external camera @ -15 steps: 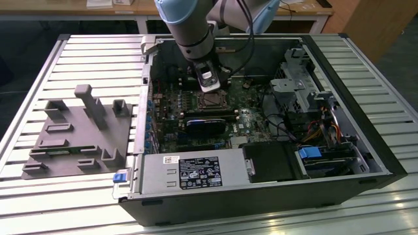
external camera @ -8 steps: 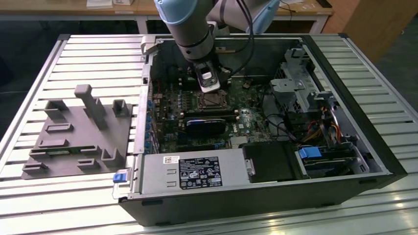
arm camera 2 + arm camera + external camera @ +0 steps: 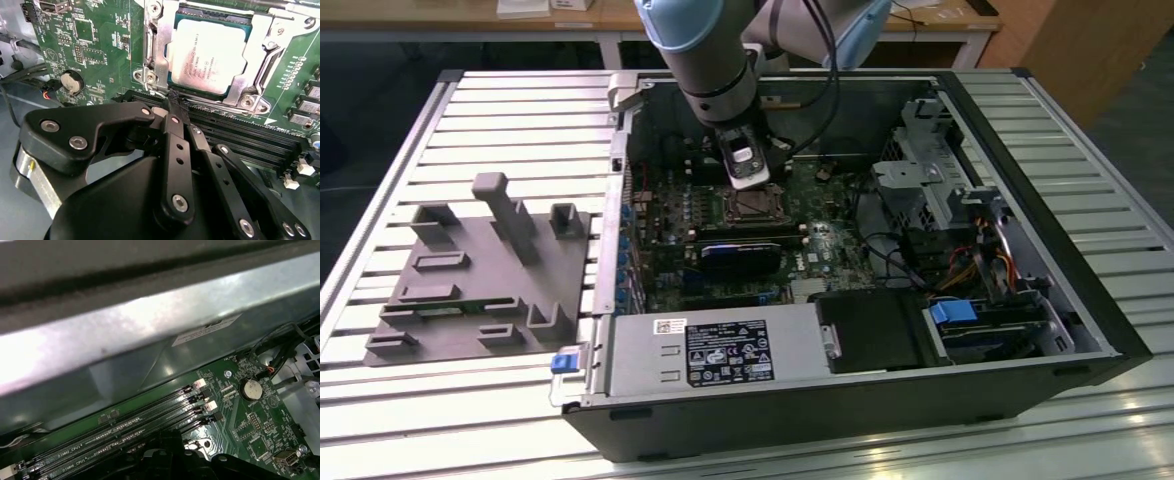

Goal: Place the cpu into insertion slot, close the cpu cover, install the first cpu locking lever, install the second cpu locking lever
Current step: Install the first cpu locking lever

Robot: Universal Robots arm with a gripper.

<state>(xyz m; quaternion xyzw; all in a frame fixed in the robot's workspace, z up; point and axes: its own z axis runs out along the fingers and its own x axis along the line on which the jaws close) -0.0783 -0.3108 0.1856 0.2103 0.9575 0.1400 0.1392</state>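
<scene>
Open computer case (image 3: 1014, 330) lying on a slatted metal table (image 3: 520, 110), wooden desks behind. Inside, green motherboard (image 3: 95, 45) walled by case edges, little free room. Gripper (image 3: 176, 107), fingers pressed together and holding nothing, poised over the memory slots (image 3: 250, 137). Just beyond its tips, cpu (image 3: 210, 55) seated in insertion slot (image 3: 245, 100), cpu cover (image 3: 160, 45) closed around it.

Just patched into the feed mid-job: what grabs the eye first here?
The cpu, shiny silver, sits in the insertion slot with the cpu cover framing it. The black pincer, fingers together, hovers just beside the socket, above the memory slots. In the exterior view, the arm reaches into the open computer case.
</scene>
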